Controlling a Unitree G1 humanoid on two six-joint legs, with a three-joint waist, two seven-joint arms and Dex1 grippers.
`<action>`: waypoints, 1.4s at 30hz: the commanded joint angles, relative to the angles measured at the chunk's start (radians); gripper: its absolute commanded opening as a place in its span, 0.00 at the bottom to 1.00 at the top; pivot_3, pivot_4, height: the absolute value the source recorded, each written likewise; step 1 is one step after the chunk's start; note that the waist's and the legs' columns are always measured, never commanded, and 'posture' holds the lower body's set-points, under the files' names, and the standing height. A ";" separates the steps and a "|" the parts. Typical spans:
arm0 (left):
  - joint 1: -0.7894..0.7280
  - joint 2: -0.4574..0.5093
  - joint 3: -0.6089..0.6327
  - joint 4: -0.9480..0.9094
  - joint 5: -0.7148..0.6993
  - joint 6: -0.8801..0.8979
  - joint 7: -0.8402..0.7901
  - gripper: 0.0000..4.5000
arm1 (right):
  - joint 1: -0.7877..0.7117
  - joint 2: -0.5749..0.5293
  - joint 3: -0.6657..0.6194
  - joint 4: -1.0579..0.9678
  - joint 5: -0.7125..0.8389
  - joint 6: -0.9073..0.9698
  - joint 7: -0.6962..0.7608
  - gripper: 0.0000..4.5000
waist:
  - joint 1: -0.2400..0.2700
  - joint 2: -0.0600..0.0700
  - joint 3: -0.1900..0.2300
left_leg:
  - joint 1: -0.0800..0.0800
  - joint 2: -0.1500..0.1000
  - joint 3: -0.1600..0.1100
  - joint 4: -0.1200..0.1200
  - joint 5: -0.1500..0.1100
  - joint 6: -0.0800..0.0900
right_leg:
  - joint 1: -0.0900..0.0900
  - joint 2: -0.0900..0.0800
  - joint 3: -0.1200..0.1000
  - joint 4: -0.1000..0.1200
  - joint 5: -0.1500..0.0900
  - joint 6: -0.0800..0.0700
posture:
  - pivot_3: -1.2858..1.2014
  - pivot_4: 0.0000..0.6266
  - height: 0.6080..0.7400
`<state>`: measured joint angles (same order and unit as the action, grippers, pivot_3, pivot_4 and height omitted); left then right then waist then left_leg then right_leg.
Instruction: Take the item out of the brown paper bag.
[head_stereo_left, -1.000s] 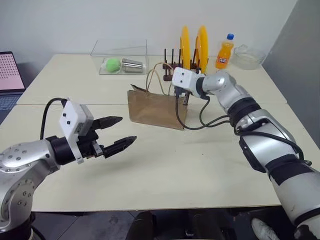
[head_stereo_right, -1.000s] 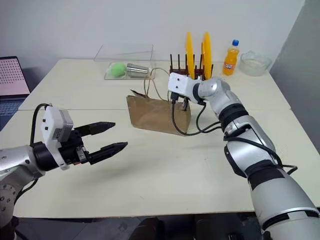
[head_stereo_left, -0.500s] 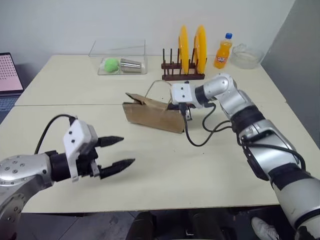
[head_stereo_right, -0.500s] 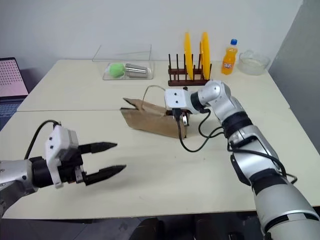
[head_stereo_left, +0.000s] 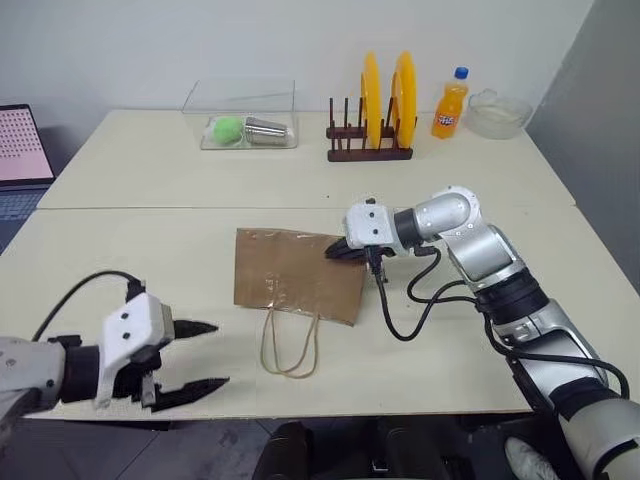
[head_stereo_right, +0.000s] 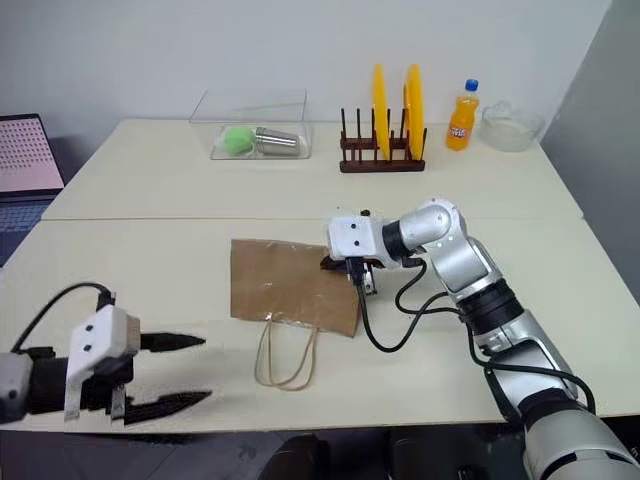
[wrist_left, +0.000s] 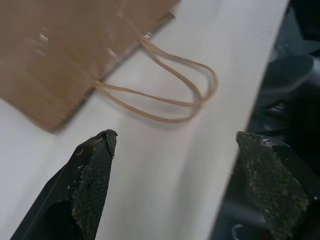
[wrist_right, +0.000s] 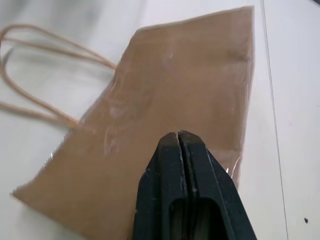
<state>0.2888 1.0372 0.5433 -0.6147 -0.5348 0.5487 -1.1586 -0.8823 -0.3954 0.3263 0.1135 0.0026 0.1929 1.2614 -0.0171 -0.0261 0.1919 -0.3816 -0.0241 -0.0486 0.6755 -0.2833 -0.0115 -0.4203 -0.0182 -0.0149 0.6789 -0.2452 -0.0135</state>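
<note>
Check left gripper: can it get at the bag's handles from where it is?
Probably yes. The left gripper is open near the table's front edge, and bare tabletop lies between it and the handles looped out flat from the brown paper bag.

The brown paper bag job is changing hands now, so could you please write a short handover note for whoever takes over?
Left gripper: open, hovering at the near table edge, holding nothing.
Right gripper: shut, at the far edge of the brown paper bag; whether it pinches the paper is unclear.
The bag lies flat, its handles pointing toward the near edge.
Done: nothing taken out.
Left: the item is not visible; open the bag and pull it out.
</note>
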 joint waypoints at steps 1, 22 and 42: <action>-0.072 0.014 -0.062 0.032 0.072 -0.119 0.017 0.90 | 0.066 -0.047 -0.068 -0.183 0.116 0.127 0.013 0.01 | 0.002 0.000 0.000 | 0.000 0.000 0.000 0.000 0.000 0.000 | 0.000 0.000 0.000 0.000 0.000 0.000 | 0.52 0.24 1.00; -0.537 -0.114 -0.655 0.613 0.460 -1.008 -0.123 1.00 | 0.749 -0.291 -0.204 -0.891 0.358 0.521 -0.310 0.84 | 0.014 0.000 0.000 | 0.002 0.001 0.002 -0.008 0.000 0.000 | 0.000 0.000 0.000 -0.004 -0.003 0.006 | 0.52 0.24 1.00; -0.637 -0.226 -0.843 0.775 0.575 -1.210 -0.099 0.80 | 0.756 -0.337 -0.256 -0.935 0.474 0.559 -0.420 0.85 | 0.015 -0.001 -0.002 | 0.002 0.000 0.001 -0.007 0.000 0.000 | 0.002 0.000 0.000 -0.004 -0.003 0.007 | 0.52 0.24 1.00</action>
<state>-0.3502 0.8191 -0.2686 0.1555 0.0206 -0.6425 -1.2547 -0.1107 -0.7264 0.0975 -0.7822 0.4555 0.7526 0.8511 -0.0016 -0.0268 0.1899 -0.3795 -0.0240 -0.0473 0.6686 -0.2832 -0.0111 -0.4185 -0.0179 -0.0153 0.6744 -0.2479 -0.0061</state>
